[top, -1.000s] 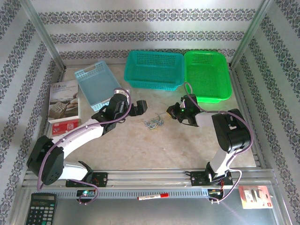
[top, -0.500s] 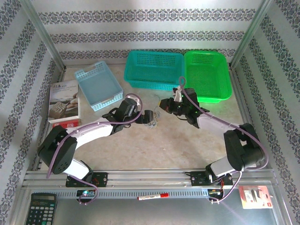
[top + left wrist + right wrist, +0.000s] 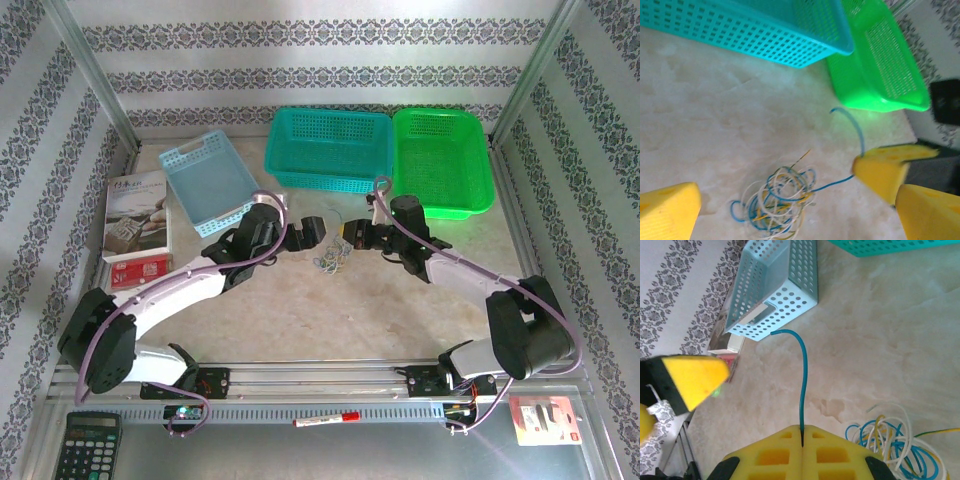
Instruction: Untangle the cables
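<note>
The cables (image 3: pixel 330 263) lie as a small loopy clump of blue, white and yellow-tan wires on the table between the two grippers. One blue cable (image 3: pixel 803 371) runs out of the clump (image 3: pixel 900 446) and is pinched in my right gripper (image 3: pixel 802 430), which is shut on it; its free end curls past the fingertips. In the left wrist view the clump (image 3: pixel 777 205) sits between the wide-open fingers of my left gripper (image 3: pixel 797 212), slightly ahead of them. The right gripper (image 3: pixel 885 170) holds the blue strand (image 3: pixel 856 127) just right of the clump. From above, the left gripper (image 3: pixel 310 232) and right gripper (image 3: pixel 352 235) face each other.
A teal basket (image 3: pixel 328 150) and a green basket (image 3: pixel 442 160) stand at the back, with a light blue basket (image 3: pixel 208 180) at the back left. A book (image 3: pixel 137 225) lies at the left. A calculator (image 3: pixel 85 445), a marker (image 3: pixel 325 420) and a packet (image 3: pixel 545 418) lie beyond the near rail.
The right gripper has moved left and farther back with the blue cable still pinched. The left gripper swung in over the clump, then drew back slightly, staying open.
</note>
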Robot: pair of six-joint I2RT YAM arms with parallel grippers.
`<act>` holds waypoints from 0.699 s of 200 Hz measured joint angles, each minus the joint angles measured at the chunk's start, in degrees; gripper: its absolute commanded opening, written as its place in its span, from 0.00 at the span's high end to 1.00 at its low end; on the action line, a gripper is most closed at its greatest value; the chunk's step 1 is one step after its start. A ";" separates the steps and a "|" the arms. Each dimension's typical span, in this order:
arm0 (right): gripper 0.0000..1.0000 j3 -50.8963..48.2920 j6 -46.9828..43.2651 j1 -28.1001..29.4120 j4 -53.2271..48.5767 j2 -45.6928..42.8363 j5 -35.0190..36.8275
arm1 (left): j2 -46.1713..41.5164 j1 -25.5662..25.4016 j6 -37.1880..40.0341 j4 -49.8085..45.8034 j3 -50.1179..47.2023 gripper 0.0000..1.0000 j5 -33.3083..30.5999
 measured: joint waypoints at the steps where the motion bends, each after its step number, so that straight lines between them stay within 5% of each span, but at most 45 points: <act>1: 1.00 -0.04 -0.09 0.00 0.02 -0.04 0.00 | -0.02 0.04 -0.15 0.09 0.04 0.02 0.00; 140: 1.00 -3.15 -3.63 2.36 4.35 -1.90 0.04 | 11.39 1.22 -17.22 12.50 3.78 0.37 6.21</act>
